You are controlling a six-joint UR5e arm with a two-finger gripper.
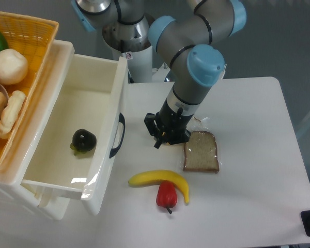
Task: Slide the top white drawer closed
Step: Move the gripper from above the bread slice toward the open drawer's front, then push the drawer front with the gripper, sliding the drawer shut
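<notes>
The top white drawer (106,170) stands pulled far out to the right from the white cabinet (5,199). Its dark curved handle (118,135) faces the table. A dark round item (83,140) lies on the drawer's floor. My gripper (162,138) is well above the table, a short way right of the handle and apart from it. It holds nothing that I can see. Its black body hides most of the fingers, so the jaw gap does not show.
A yellow basket (39,39) of vegetables and bread sits on top of the cabinet. On the table lie a bread slice (201,151) just right of the gripper, a banana (160,180) and a red pepper (166,195) in front. The arm's base (129,51) stands behind the drawer.
</notes>
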